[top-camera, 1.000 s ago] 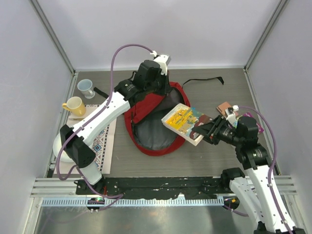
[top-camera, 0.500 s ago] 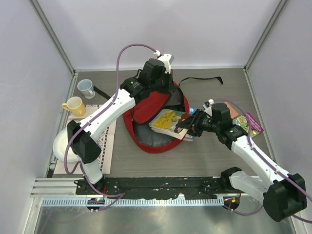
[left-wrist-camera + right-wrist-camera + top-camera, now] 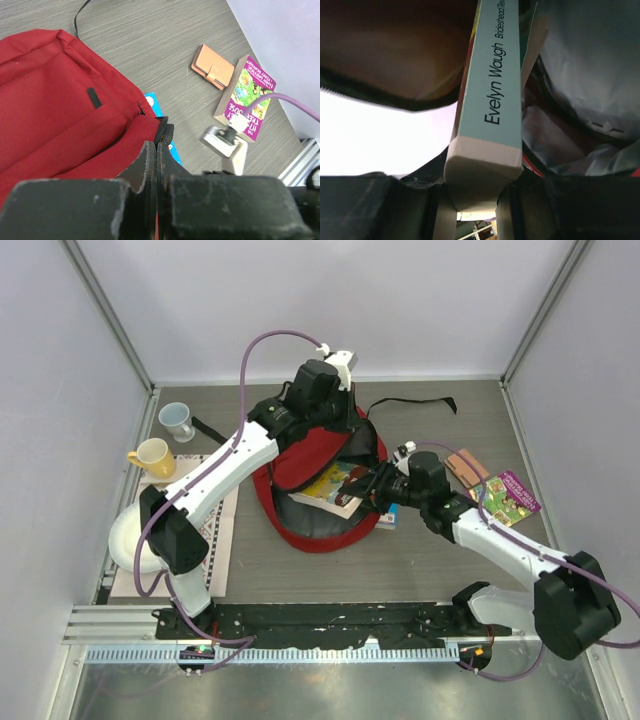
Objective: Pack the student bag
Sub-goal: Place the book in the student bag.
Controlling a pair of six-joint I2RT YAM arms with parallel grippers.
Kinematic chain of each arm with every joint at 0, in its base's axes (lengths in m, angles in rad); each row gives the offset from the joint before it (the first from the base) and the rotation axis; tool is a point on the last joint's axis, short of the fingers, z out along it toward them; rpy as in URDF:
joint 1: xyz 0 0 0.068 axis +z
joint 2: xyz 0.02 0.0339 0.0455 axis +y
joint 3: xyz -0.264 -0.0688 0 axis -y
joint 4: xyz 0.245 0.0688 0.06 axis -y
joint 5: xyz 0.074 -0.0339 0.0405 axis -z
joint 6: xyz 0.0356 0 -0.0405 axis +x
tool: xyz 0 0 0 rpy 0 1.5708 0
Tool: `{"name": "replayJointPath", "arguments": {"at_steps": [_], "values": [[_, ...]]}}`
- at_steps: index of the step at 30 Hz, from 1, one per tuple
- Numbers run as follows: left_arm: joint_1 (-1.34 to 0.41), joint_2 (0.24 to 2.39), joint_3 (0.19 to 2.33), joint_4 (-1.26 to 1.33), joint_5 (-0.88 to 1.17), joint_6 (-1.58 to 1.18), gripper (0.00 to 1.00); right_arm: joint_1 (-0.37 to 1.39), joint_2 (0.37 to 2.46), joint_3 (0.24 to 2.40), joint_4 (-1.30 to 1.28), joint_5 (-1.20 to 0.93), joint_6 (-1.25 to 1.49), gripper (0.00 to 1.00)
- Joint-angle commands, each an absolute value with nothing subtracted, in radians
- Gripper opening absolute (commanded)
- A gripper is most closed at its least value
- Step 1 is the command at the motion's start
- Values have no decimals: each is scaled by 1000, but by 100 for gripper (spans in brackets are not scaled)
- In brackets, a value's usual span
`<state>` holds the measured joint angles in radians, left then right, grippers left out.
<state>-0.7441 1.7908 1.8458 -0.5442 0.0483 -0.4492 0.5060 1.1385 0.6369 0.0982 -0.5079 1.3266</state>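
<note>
red student bag (image 3: 297,464) in left jaws; book (image 3: 333,486) in right jaws.

Half the book (image 3: 328,489) out of sight inside the student bag (image 3: 298,464)

Grey wood-grain surface (image 3: 420,560), red bag (image 3: 300,464) in the middle, purple book (image 3: 507,497) and tan wallet (image 3: 467,464) right, patterned mat (image 3: 218,535) left, pale mug (image 3: 177,421) far-left, black strap (image 3: 415,406) at back

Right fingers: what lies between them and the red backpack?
An Evelyn Waugh paperback, gripped by those fingers, reaching into the red backpack; right wrist view shows it.
</note>
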Motion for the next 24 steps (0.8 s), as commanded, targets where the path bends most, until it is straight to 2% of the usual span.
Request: {"name": "replayJointPath", "arguments": {"at_steps": [1, 15, 18, 21, 24], "values": [[-746, 1750, 1891, -480, 94, -463, 0, 529, 1227, 707, 328, -449, 1381, 1], [-745, 1729, 1864, -500, 141, -463, 0, 543, 1445, 718, 791, -210, 1431, 1], [-744, 1724, 1842, -489, 149, -472, 0, 545, 1491, 721, 810, -157, 1460, 1], [-744, 1721, 1833, -474, 164, -480, 0, 561, 1566, 727, 943, -121, 1502, 1], [-749, 1730, 1842, -489, 154, -470, 0, 600, 1578, 741, 925, -5, 1441, 1]]}}
